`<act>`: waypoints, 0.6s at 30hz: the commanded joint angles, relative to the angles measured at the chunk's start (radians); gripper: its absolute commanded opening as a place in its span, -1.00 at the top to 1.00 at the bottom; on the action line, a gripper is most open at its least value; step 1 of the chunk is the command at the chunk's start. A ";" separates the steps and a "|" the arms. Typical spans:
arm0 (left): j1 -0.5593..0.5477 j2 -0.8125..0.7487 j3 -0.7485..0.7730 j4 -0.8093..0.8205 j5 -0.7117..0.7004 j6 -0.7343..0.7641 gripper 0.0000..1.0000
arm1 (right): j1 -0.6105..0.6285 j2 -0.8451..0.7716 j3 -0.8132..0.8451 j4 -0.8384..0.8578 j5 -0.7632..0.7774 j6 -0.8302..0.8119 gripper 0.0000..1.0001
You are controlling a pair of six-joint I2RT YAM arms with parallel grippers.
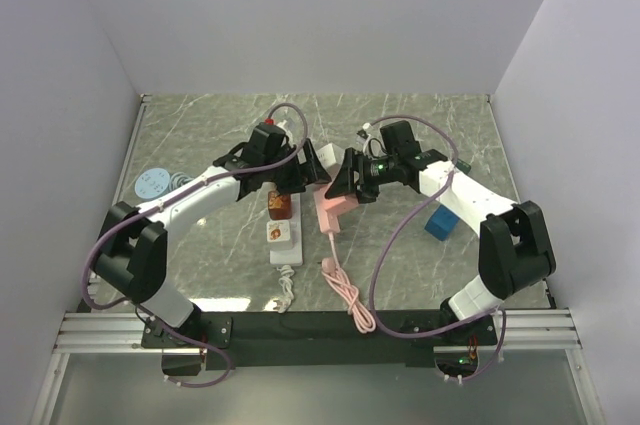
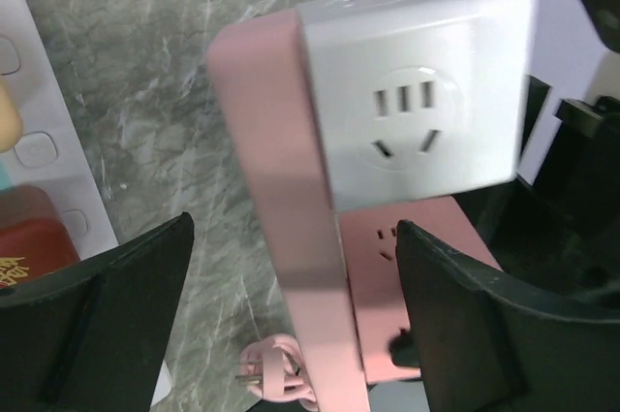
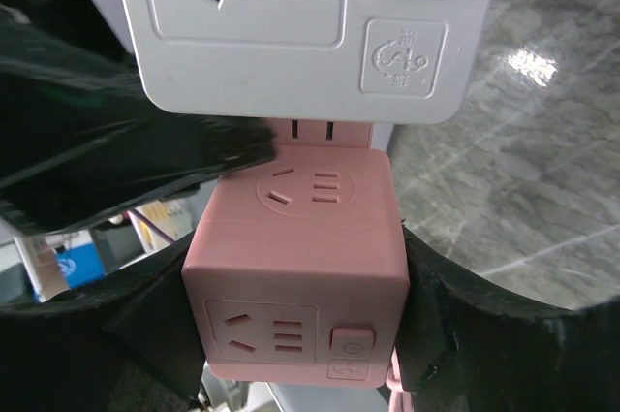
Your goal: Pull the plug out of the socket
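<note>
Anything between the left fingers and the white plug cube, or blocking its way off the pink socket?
Nothing visible. The white plug cube sits just ahead of the open left fingers; only the pink socket it plugs into runs between them, the pink cube on it held by the right gripper.

Lab robot cell: plain white walls [image 1: 300, 15] around a marble-patterned table [image 1: 420, 125], aluminium frame [image 1: 110, 330].
</note>
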 commanded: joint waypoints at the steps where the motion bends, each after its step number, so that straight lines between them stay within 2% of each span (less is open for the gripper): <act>1: -0.019 0.003 0.032 0.011 -0.060 -0.028 -0.76 | -0.011 -0.085 0.001 0.180 -0.087 0.104 1.00; 3: -0.028 0.008 0.018 0.033 -0.062 -0.045 -0.58 | -0.011 -0.088 -0.011 0.239 -0.091 0.153 1.00; 8: -0.042 0.036 0.023 0.069 -0.085 -0.079 -0.40 | -0.006 -0.076 0.004 0.260 -0.133 0.164 1.00; 11: -0.056 0.059 0.042 0.089 -0.064 -0.087 -0.14 | -0.006 -0.077 0.004 0.250 -0.124 0.159 1.00; 12: -0.068 0.075 0.053 0.086 -0.060 -0.085 0.05 | -0.006 -0.079 0.003 0.246 -0.119 0.159 1.00; 14: -0.079 0.092 0.079 0.082 -0.059 -0.078 0.27 | -0.006 -0.076 0.000 0.246 -0.116 0.158 1.00; 15: -0.085 0.106 0.085 0.074 -0.059 -0.076 0.57 | -0.010 -0.076 0.003 0.238 -0.107 0.155 1.00; 17: -0.088 0.118 0.095 0.063 -0.073 -0.068 0.99 | -0.014 -0.074 0.012 0.191 -0.075 0.129 1.00; 18: -0.088 0.122 0.095 0.054 -0.079 -0.065 0.99 | -0.031 -0.072 0.024 0.136 -0.056 0.115 1.00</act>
